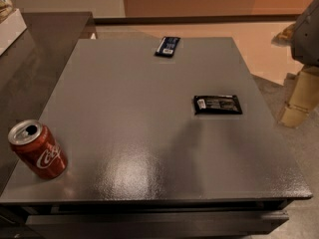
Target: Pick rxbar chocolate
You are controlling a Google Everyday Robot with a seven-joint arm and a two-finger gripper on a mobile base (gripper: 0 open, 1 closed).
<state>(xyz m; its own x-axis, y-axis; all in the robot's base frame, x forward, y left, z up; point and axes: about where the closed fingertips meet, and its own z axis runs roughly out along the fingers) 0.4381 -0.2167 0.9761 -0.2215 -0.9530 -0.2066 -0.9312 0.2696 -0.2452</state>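
The rxbar chocolate [218,104] is a flat black wrapped bar with a small white label at its left end. It lies flat on the grey table [139,113], right of centre. My gripper [295,114] shows as a beige part under a grey-white arm piece at the right edge of the camera view. It is off the table, to the right of the bar and apart from it, and holds nothing that I can see.
A dark blue wrapped bar with white print [168,46] lies near the table's far edge. An open red Coca-Cola can [37,150] stands at the front left corner. A darker counter [30,59] adjoins the table on the left.
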